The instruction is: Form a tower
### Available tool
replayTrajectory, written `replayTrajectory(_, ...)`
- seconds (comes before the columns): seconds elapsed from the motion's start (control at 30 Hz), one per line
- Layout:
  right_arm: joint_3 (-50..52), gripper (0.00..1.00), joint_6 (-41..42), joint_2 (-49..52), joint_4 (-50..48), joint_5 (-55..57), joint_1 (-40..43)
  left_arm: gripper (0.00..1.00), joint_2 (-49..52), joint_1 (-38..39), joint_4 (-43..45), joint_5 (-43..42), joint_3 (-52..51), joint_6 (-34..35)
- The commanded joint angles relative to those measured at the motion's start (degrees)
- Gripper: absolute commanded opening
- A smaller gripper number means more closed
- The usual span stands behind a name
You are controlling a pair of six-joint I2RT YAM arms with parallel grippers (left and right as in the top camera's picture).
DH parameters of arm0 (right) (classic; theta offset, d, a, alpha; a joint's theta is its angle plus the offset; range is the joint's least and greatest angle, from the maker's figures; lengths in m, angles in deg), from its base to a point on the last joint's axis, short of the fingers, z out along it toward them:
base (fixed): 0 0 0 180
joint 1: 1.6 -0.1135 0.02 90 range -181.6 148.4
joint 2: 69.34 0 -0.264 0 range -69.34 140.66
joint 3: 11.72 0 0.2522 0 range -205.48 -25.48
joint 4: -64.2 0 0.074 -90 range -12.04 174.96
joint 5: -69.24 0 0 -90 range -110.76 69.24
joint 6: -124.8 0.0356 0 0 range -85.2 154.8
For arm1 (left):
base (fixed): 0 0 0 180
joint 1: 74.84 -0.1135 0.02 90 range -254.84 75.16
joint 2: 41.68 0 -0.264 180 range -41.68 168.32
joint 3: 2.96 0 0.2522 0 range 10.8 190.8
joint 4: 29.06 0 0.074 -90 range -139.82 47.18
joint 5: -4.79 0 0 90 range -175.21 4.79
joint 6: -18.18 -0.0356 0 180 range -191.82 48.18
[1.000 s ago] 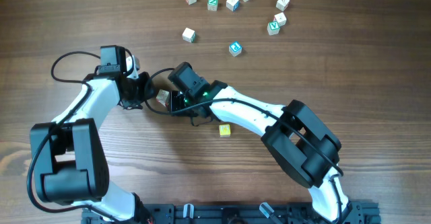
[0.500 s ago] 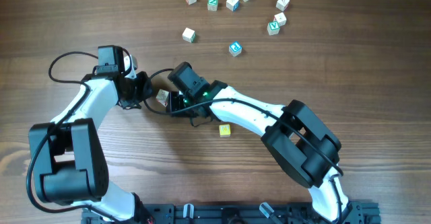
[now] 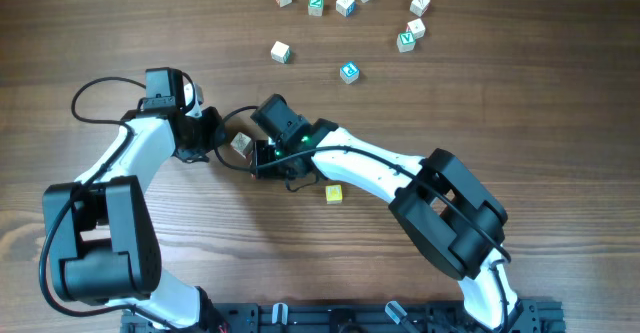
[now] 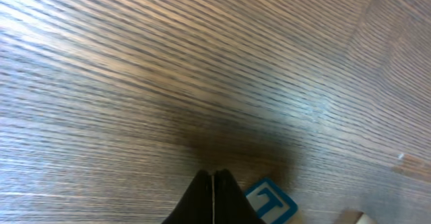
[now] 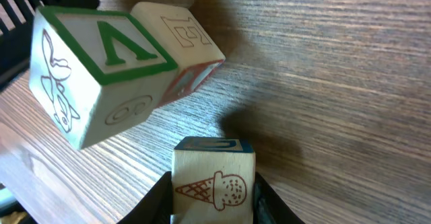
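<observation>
left wrist: left claw [image 4: 213,183] pressing together, T cube [image 4: 271,200] just beside tips | right wrist: right claw [image 5: 214,200] clamping ice-cream cube [image 5: 214,182], tower [image 5: 183,39] sitting just ahead, V cube [image 5: 101,69] sitting on top of it | overhead: tower [image 3: 241,145] sitting between claws

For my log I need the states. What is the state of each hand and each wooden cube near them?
Left hand: shut, empty.
Right hand: shut on the wooden cube with an ice-cream picture.
Wooden cube with an ice-cream picture: held by the right hand.
Wooden cube with a green-framed letter: free, not gripped.
Wooden cube with a blue letter T: free, beside the left hand.
Small yellow wooden cube: free, not gripped.
</observation>
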Motion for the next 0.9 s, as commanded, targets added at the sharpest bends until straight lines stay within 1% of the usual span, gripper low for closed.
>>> replayTrajectory(0.0, 0.55, 0.04, -0.59, -1.36, 3.39, 1.70, 0.22, 0.04, 0.33, -2.01, -0.11, 1.79, 0.17, -0.33)
replayTrajectory(0.1, 0.55, 0.04, -1.27, -4.33, 5.35, 6.54, 0.22, 0.04, -1.38, -3.72, -1.84, 1.79, 1.73, -0.37)
replayTrajectory(0.2, 0.55, 0.04, -5.49, -7.15, 5.18, 6.56, 0.22, 0.04, -4.87, -5.51, -3.69, 1.86, 3.06, -0.81)
replayTrajectory(0.23, 0.52, 0.04, -7.85, -7.87, 4.85, 6.54, 0.20, 0.06, -6.03, -6.05, -3.80, 2.08, 3.08, -0.83)
replayTrajectory(0.27, 0.42, 0.04, -11.45, -8.59, 4.55, 5.99, 0.20, 0.18, -7.45, -6.78, -4.13, 2.47, 3.08, -0.81)
replayTrajectory(0.3, -0.02, 0.04, -16.28, -9.09, 4.57, 5.40, 0.20, 0.22, -8.52, -7.50, -4.52, 3.17, 3.08, -0.81)
replayTrajectory(0.33, -0.90, 0.04, -23.87, -9.33, 4.98, 3.82, 0.22, 0.31, -9.86, -8.98, -5.60, 5.60, 3.08, -0.79)
replayTrajectory(0.37, -1.68, 0.04, -28.15, -9.33, 5.55, 3.76, 0.20, 0.55, -10.14, -10.73, -6.78, 7.91, 3.08, -0.76)
replayTrajectory(0.43, -2.67, 0.04, -33.42, -9.33, 6.27, 3.72, 0.22, 0.72, -10.08, -12.87, -7.96, 8.92, 3.08, -0.76)
replayTrajectory(0.47, -3.30, 0.04, -36.11, -9.33, 6.93, 3.74, 0.20, 1.00, -10.08, -14.16, -8.39, 8.87, 3.08, -0.72)
replayTrajectory(0.57, -5.11, 0.04, -46.38, -9.33, 8.22, 3.93, 0.22, 1.00, -10.08, -18.64, -8.87, 8.87, 3.08, 1.64)
replayTrajectory(0.63, -5.18, 0.04, -49.05, -9.31, 7.61, 5.62, 0.22, 1.00, -10.08, -21.64, -9.18, 8.87, 3.08, 2.71)
replayTrajectory(0.7, -5.29, 0.04, -51.45, -9.31, 6.86, 6.47, 0.22, 1.00, -10.08, -22.93, -9.31, 8.87, 3.08, 2.69)
replayTrajectory(0.87, -6.80, 0.04, -55.41, -9.31, 5.11, 8.11, 0.22, 1.00, -10.08, -23.71, -9.29, 8.87, 3.06, 2.71)
